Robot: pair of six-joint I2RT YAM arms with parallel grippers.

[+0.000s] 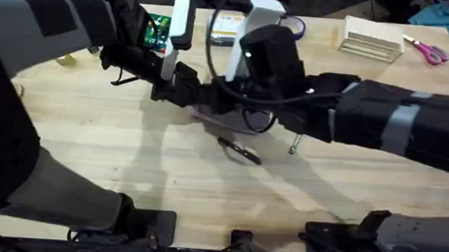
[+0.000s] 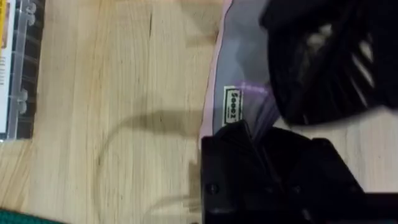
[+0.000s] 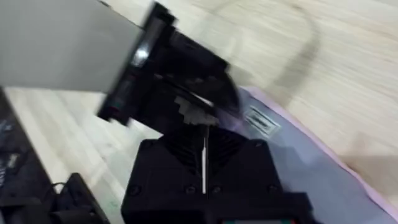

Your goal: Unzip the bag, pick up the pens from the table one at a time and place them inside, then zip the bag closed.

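Observation:
The bag point(image 1: 218, 120) lies at mid-table, mostly hidden under both arms; its grey fabric, lilac edge and small label show in the left wrist view point(image 2: 239, 81). My left gripper point(image 1: 184, 88) is shut on the bag's end point(image 2: 249, 155). My right gripper point(image 1: 237, 103) hangs over the bag's top, shut point(image 3: 204, 152) with a thin pale sliver between its fingers, which looks like the zipper pull. The dark pen point(image 1: 238, 151) and the silver pen point(image 1: 294, 143) lie on the table point(image 1: 128, 167) just in front of the bag.
A clear box with a yellow label point(image 1: 227, 26) stands behind the bag and also shows in the left wrist view point(image 2: 15, 68). A wooden block point(image 1: 370, 39) and pink-handled scissors point(image 1: 427, 51) sit at the back right.

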